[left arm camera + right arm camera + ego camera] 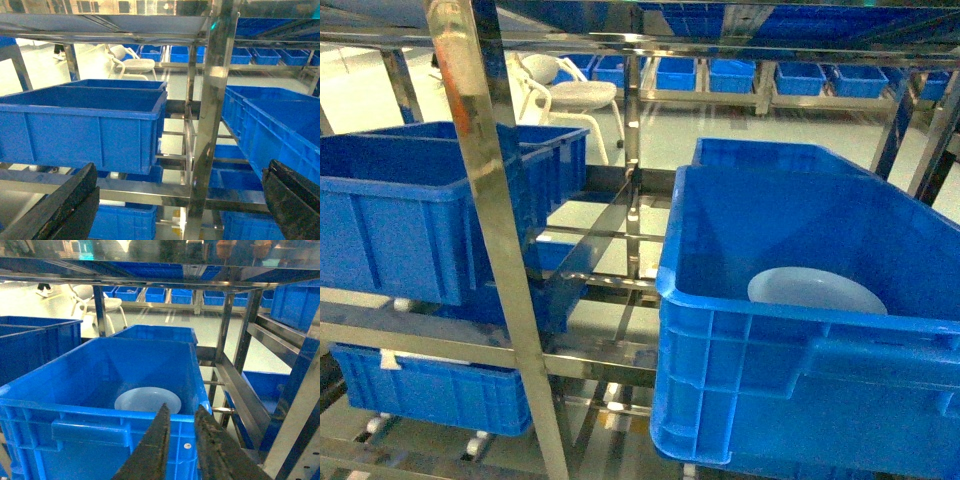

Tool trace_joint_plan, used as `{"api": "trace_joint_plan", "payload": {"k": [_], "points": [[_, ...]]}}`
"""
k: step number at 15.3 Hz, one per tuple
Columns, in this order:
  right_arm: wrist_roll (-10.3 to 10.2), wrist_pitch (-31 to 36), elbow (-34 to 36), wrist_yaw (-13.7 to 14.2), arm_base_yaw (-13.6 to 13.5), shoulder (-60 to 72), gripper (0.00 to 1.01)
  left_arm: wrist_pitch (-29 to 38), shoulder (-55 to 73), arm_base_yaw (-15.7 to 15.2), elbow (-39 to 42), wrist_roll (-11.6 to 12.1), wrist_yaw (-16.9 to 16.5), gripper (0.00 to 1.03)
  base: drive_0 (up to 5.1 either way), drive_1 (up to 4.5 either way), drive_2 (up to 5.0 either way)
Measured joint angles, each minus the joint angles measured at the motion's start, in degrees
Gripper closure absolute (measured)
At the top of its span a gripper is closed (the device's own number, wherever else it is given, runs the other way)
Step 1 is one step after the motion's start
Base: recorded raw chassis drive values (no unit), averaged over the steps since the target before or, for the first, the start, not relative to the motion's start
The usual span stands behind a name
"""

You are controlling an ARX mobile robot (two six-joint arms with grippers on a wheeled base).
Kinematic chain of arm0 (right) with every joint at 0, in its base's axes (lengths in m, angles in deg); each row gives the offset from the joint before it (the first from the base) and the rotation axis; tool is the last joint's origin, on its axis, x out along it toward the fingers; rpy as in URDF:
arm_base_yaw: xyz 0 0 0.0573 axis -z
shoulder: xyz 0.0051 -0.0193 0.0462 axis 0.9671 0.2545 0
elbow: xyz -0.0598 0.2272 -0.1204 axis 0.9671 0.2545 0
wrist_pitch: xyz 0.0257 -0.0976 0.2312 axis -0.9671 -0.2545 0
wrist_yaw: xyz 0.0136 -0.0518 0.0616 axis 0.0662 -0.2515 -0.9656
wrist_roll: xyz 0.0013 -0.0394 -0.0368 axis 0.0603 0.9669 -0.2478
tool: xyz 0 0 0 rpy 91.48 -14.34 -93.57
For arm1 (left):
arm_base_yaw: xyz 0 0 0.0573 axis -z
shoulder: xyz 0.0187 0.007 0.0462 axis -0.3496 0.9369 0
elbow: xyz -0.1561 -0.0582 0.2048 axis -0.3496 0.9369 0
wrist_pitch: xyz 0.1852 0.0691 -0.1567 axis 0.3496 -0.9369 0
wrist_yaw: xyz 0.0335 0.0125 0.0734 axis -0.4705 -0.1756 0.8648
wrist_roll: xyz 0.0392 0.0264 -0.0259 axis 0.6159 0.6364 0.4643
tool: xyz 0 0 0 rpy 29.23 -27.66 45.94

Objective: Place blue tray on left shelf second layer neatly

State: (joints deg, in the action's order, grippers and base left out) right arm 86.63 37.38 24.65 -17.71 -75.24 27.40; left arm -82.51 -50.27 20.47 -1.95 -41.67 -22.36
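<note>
The pale blue tray lies flat on the bottom of a deep blue crate on the right rack, near its front wall. From the right wrist, the tray shows just past the crate's front rim. My right gripper hovers outside that rim, its fingers nearly together and holding nothing. My left gripper is wide open and empty in front of a steel upright. On the left shelf, two levels hold blue crates; I cannot tell which is the second layer. Neither gripper shows in the head view.
A steel upright stands close in front of the head camera. More blue crates sit on the lower left level and on far racks. A white chair stands on the floor behind. White rollers line the rails.
</note>
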Motion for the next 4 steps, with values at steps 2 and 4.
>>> {"api": "trace_joint_plan", "payload": {"k": [2,4], "points": [[0.0,0.0,0.0,0.0,0.0,0.0,0.68,0.02,0.0,0.0,0.0,0.0,0.02,0.05,0.0,0.0,0.0],[0.0,0.0,0.0,0.02,0.0,0.0,0.54,0.02,0.0,0.0,0.0,0.0,0.02,0.05,0.0,0.0,0.0]]}}
